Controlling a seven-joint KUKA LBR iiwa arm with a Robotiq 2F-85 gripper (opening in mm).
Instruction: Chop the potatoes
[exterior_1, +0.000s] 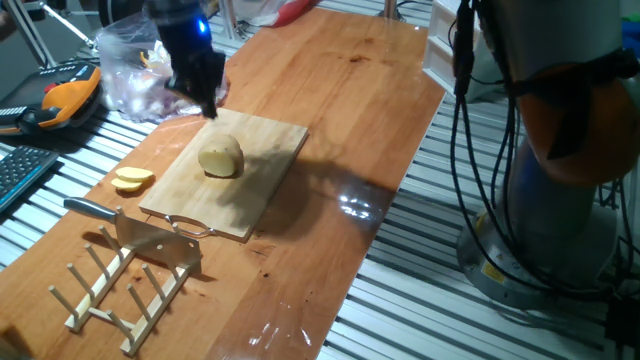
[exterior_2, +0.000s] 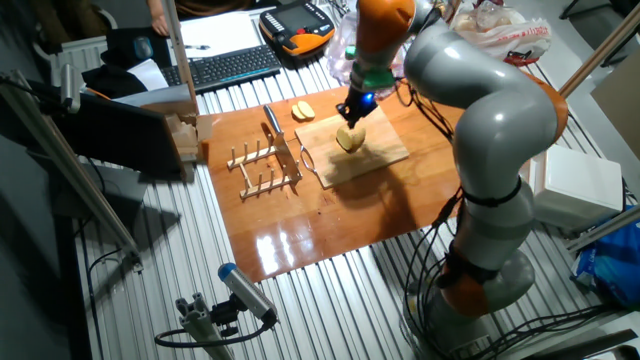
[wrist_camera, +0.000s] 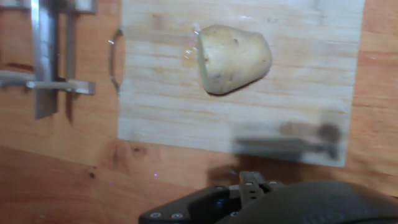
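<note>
so the pincer (exterior_1: 205, 95) hangs over the far edge of the cutting board (exterior_1: 270, 160) w/ nothing in it, and it's pressed together. the potato chunk (exterior_1: 221, 157) sits mid board, w/ slices (exterior_1: 132, 179) on the desk (exterior_1: 350, 90) just off the board's edge. looks like a gap between cuts: the knife (exterior_1: 135, 228) rests in the wooden rack (exterior_1: 125, 285), so the next move prob means going to get it by the handle.
</note>
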